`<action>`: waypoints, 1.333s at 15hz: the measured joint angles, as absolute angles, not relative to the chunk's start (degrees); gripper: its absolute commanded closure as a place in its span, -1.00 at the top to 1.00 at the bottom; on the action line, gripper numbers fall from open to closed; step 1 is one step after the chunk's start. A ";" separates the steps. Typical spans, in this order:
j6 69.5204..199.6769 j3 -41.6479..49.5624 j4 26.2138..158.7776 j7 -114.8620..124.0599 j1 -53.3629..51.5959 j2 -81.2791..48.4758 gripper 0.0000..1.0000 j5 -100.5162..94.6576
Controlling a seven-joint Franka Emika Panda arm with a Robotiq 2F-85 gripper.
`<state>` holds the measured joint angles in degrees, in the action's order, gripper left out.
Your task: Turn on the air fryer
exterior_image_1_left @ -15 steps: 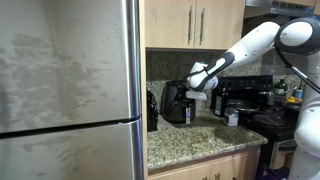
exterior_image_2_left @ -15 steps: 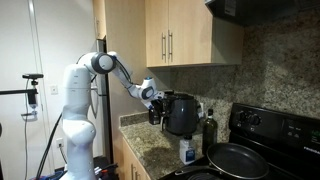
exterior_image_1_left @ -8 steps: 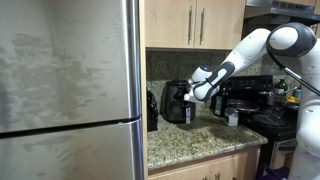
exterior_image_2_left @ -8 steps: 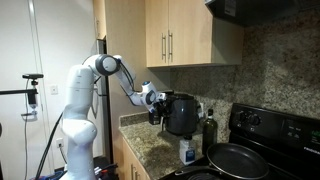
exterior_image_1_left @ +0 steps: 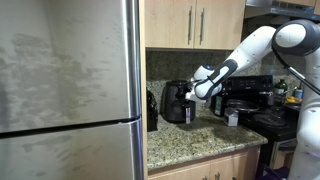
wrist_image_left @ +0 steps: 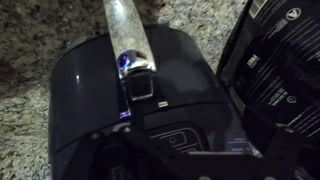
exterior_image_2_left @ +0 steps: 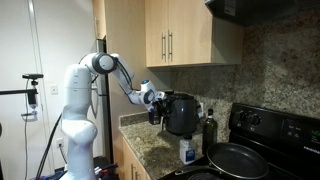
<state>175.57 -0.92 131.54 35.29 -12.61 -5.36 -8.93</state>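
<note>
The air fryer is black and barrel-shaped with a glossy top, and stands on the granite counter in both exterior views [exterior_image_1_left: 178,102] [exterior_image_2_left: 182,113]. In the wrist view its top [wrist_image_left: 95,95] fills the frame, with a silver drawer handle [wrist_image_left: 127,30] and a faint touch panel [wrist_image_left: 165,133]. My gripper [exterior_image_1_left: 201,86] [exterior_image_2_left: 155,103] hovers close at the fryer's upper front. In the wrist view it [wrist_image_left: 200,160] is only a dark shape just over the panel. The jaws stand open.
A boxy black package [wrist_image_left: 280,70] stands close beside the fryer. A steel fridge [exterior_image_1_left: 70,90] is at one side, with a small dark object [exterior_image_1_left: 152,108] next to it. A stove [exterior_image_2_left: 275,130], a pan [exterior_image_2_left: 235,160], a dark bottle [exterior_image_2_left: 209,128] and a white bottle [exterior_image_2_left: 188,150] are nearby. Cabinets [exterior_image_2_left: 185,35] hang above.
My gripper has moved slightly closer to the fryer's top front. The arm's elbow has shifted a little. The air fryer has not moved.
</note>
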 measured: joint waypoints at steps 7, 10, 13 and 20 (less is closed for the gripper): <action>175.56 -5.35 134.91 28.77 -11.65 -1.49 1.00 0.52; 181.08 -5.41 135.08 29.76 -11.86 -3.31 1.00 0.63; 184.54 -4.65 135.38 31.61 -11.97 -4.32 1.00 -0.19; 183.60 -5.41 135.76 31.63 -11.96 0.00 1.00 1.12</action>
